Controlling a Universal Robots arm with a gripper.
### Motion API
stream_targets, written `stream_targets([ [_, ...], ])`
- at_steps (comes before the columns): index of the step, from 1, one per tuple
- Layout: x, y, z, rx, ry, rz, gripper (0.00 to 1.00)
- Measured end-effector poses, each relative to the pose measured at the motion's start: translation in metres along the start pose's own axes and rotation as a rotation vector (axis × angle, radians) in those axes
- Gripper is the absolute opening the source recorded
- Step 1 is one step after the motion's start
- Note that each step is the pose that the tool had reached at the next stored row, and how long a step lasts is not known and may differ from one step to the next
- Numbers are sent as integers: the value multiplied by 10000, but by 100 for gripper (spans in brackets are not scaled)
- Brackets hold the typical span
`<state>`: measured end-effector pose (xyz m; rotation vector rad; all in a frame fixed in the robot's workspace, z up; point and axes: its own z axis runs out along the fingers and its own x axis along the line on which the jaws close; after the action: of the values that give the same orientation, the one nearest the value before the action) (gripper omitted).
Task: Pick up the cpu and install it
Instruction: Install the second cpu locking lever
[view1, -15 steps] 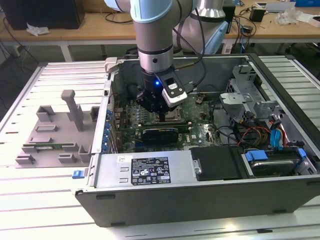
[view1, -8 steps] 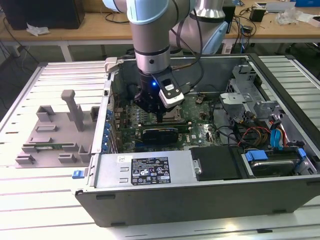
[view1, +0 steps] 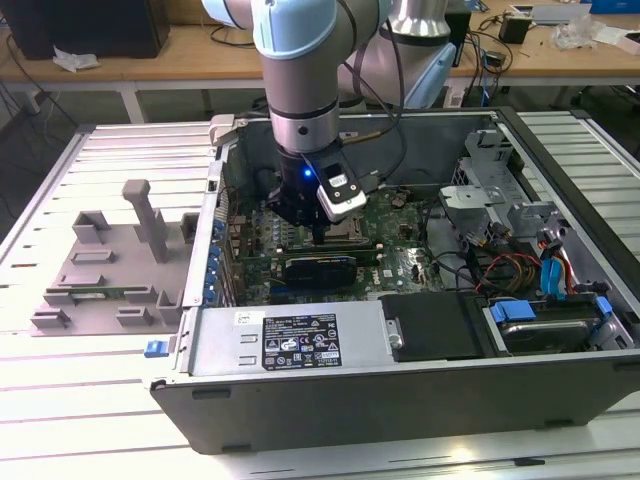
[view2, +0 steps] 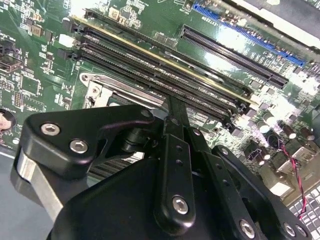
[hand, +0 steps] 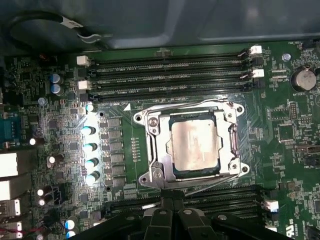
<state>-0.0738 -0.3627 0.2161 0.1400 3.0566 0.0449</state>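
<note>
The cpu (hand: 195, 146), a flat square chip with a shiny silver top, lies inside the bright metal-framed socket (hand: 150, 150) on the green motherboard (hand: 120, 135). In the first wrist view my gripper (hand: 173, 212) stands just beside the socket's edge, its black fingers (hand: 162, 220) close together with nothing between them. The second wrist view shows the same gripper (view2: 172, 107) narrowing to a thin tip over a corner of the socket (view2: 100, 90), next to the memory slots (view2: 165, 75). In the exterior view the gripper (view1: 318, 232) hangs low inside the open computer case (view1: 400, 400), over the motherboard (view1: 400, 250).
Memory slots (hand: 170, 75) run along both sides of the socket. A power supply (view1: 290, 345), a black card (view1: 320, 270), a drive cage (view1: 490, 190) and loose cables (view1: 510, 265) crowd the case. A grey fixture plate (view1: 110, 270) lies outside it, at the exterior view's left.
</note>
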Motion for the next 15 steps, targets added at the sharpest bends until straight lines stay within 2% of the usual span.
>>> stream_targets([
  [3,1,0,11,-89,7,9,11],
  [10,2,-1,22,-118,11,11,11],
  [15,3,-1,33,-176,15,17,11],
])
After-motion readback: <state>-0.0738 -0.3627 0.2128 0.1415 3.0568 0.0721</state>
